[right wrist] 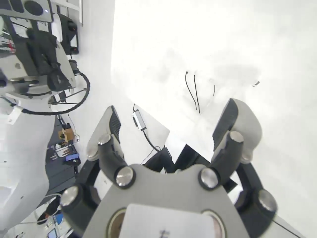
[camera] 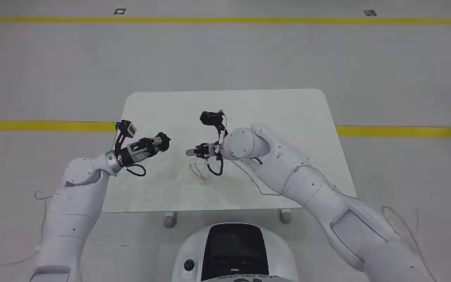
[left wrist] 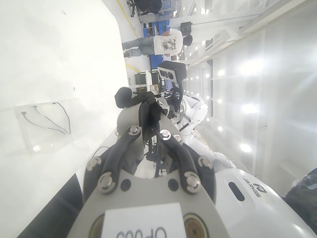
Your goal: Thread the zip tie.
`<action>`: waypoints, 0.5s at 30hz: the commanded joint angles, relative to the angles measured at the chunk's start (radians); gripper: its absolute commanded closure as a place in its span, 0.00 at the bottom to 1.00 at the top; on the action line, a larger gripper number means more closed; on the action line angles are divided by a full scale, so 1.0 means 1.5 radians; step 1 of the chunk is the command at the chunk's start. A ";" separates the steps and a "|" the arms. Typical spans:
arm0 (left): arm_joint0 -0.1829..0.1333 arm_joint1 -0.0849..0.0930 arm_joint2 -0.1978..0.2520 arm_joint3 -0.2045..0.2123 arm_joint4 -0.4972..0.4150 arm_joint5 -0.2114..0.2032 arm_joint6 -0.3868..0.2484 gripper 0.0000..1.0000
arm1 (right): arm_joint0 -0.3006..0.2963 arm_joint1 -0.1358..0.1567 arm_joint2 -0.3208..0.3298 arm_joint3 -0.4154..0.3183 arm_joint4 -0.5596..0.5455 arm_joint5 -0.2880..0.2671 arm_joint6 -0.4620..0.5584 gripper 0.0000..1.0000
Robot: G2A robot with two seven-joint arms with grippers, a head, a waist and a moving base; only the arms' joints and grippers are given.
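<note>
Several ties (right wrist: 195, 90) lie loose; my right claw (right wrist: 172, 110) gapes, left claw (left wrist: 146, 102) pinched together. Pickup comes first: close on one.

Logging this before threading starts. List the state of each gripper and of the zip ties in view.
left gripper: shut; cannot tell whether it pinches anything.
right gripper: open, empty, held over the table.
zip ties: lying loose on the table, open strands, none looped.
</note>
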 commanded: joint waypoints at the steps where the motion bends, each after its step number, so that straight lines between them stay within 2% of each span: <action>1: 0.000 0.000 0.000 0.000 0.000 0.000 0.000 1.00 | -0.001 0.001 0.001 -0.001 0.001 0.000 -0.001 0.00; 6: 0.000 0.000 0.000 0.000 0.000 0.000 0.000 1.00 | -0.001 0.001 0.001 -0.001 0.001 0.000 -0.001 0.00; 9: 0.000 0.000 0.000 0.000 0.000 0.000 0.000 1.00 | 0.001 -0.002 -0.016 -0.001 -0.045 0.000 0.000 0.00; 12: 0.000 0.000 0.000 0.000 0.000 0.000 0.000 1.00 | 0.021 -0.014 -0.035 0.009 -0.077 0.000 0.022 0.00; 15: 0.000 0.000 0.000 0.000 0.000 0.000 0.000 1.00 | 0.041 -0.034 -0.055 0.036 -0.088 0.000 0.037 0.00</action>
